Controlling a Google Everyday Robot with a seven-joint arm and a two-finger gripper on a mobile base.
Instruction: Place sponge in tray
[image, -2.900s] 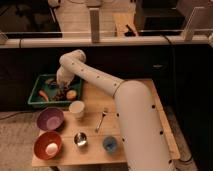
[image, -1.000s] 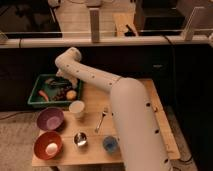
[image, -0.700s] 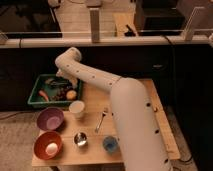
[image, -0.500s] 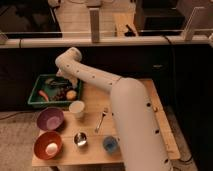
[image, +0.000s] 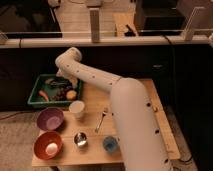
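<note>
Tray (image: 50, 103) — green, rimmed; gripper (image: 64, 84) over it.

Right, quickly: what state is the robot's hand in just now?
Hand: over the green tray; open, closed or holding something cannot be told.

Nothing readable showed anywhere: no text, label, brand, number or sign could be made out on the tray (image: 50, 103), the purple bowl (image: 50, 119), the red-orange bowl (image: 48, 145), the white cup (image: 76, 108) or the arm (image: 130, 115). The gripper (image: 64, 85) hung over the tray, at the far left corner of the counter (image: 150, 100).
</note>
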